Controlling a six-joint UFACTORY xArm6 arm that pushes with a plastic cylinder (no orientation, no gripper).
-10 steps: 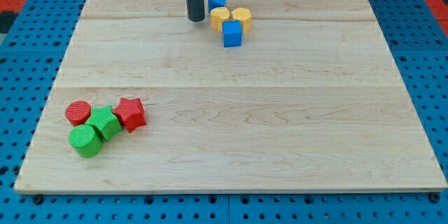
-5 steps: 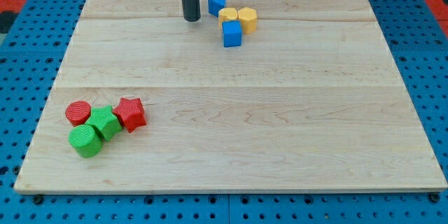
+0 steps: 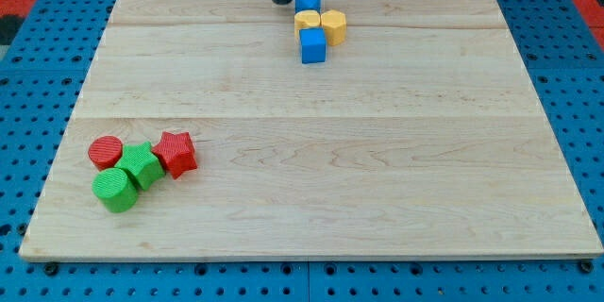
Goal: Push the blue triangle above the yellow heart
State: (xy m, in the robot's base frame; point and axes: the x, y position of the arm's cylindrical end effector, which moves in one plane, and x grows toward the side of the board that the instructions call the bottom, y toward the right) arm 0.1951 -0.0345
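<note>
The blue triangle [image 3: 307, 3] lies near the board's top edge, touching the top of the yellow heart [image 3: 309, 23]. A yellow hexagon [image 3: 333, 26] sits against the heart's right side, and a blue cube [image 3: 313, 45] sits just below the heart. My tip [image 3: 281, 1] is at the view's top, just left of the blue triangle, close to it or touching it.
At the board's lower left lies a cluster: a red cylinder [image 3: 106, 152], a green star [image 3: 141, 165], a red star [image 3: 176, 152] and a green cylinder [image 3: 116, 190]. The wooden board [image 3: 330, 151] rests on a blue pegboard.
My tip moved up and to the right, from left of the cluster to beside the blue triangle. The blue triangle shifted right and now sits directly above the yellow heart.
</note>
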